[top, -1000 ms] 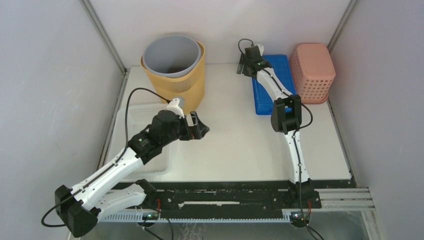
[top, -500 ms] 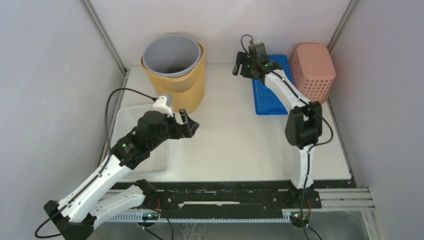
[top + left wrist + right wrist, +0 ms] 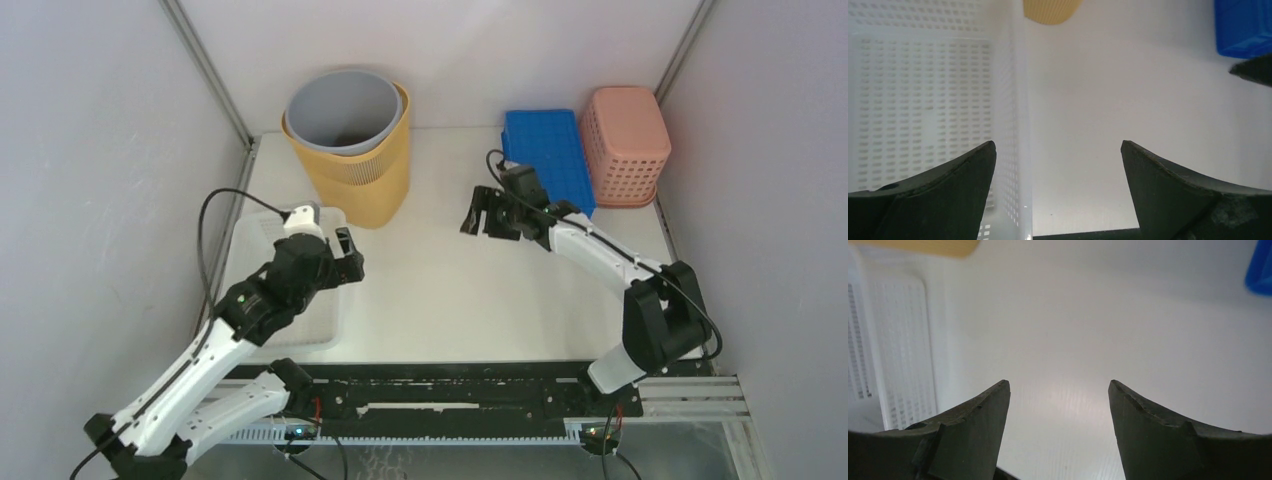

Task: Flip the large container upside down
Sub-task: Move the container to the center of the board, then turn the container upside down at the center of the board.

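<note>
Right gripper [image 3: 479, 222] now central; left gripper [image 3: 349, 257] above tray [image 3: 254, 246]

L wrist view: large container [image 3: 1052, 11] cut by top edge; blue tray [image 3: 1243, 25] cropped at corner. R wrist view: both blurred, edge-cropped. Top view: white basket [image 3: 250, 245] part-hidden under L arm.

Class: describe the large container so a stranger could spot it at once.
Look to the far left corner of the table, behind the flat white tray. The large container stands there, open end up. Unlike the blue box and pink basket far right, it is tall, round, yellow, with a grey liner.
</note>
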You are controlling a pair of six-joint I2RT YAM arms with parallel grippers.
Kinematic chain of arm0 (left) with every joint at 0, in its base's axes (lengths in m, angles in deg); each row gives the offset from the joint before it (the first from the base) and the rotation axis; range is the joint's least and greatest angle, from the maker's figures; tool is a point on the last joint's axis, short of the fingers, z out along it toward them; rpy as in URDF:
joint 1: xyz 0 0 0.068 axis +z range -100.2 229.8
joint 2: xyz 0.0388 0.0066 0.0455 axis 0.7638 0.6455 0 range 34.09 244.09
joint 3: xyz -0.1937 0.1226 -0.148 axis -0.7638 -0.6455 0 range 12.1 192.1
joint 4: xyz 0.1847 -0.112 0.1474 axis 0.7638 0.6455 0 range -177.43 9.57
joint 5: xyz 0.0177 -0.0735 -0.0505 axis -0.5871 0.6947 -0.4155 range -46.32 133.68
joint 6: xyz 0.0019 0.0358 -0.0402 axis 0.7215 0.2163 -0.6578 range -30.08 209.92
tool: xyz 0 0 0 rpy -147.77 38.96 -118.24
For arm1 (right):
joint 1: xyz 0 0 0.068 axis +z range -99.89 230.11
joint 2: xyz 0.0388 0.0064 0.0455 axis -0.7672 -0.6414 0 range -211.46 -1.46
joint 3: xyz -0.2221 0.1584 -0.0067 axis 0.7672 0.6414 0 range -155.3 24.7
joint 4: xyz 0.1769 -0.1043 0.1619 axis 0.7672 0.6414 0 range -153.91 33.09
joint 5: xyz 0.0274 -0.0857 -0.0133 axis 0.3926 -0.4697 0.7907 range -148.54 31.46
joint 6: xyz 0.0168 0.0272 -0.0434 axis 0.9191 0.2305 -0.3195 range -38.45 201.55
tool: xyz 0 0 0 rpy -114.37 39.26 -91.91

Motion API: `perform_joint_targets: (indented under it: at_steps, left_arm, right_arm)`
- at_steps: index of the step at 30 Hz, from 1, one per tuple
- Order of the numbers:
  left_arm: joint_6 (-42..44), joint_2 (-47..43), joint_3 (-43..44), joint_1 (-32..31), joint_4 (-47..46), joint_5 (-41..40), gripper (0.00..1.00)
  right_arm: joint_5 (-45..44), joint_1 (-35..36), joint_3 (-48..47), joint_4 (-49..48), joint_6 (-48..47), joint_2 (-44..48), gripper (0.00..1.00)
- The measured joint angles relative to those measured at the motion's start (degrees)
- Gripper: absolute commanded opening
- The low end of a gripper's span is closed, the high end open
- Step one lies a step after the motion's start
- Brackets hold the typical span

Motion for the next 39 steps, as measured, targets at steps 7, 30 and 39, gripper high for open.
perform_joint_targets:
  at_steps: [7, 30, 39]
  left_arm:
    - [-1.14, 9.99, -0.11, 0.5, -0.07, -3.8, 1.0]
    - [-4.61, 24.57, -2.05, 3.04, -4.26, -13.53, 1.0]
    - [-4.63, 27.63, -5.16, 4.13, -7.52, -13.51, 0.95]
  right_arm:
    - [1.42, 5.7, 10.16, -0.42, 2.12, 10.1, 0.8]
    - [4.17, 8.31, 20.87, -1.9, 3.85, 15.37, 0.79]
    - [4.42, 9.62, 20.92, -3.56, 4.61, 13.51, 0.79]
